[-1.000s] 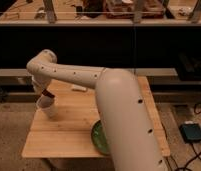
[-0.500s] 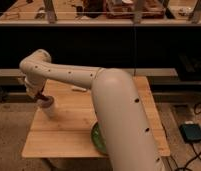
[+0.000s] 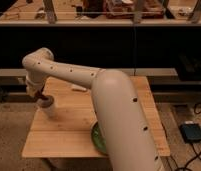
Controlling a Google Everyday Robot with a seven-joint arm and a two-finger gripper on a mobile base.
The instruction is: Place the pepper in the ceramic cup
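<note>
Green plate on wooden table; blue pedal on floor.

Wooden table carries ceramic cup, green plate; claw seemingly above cup

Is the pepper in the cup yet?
Nearly, it seems. The gripper is at the table's left edge, right above the ceramic cup. Something dark sits at the cup's mouth, maybe the pepper; I can't tell. Left: letting go and lifting away.
</note>
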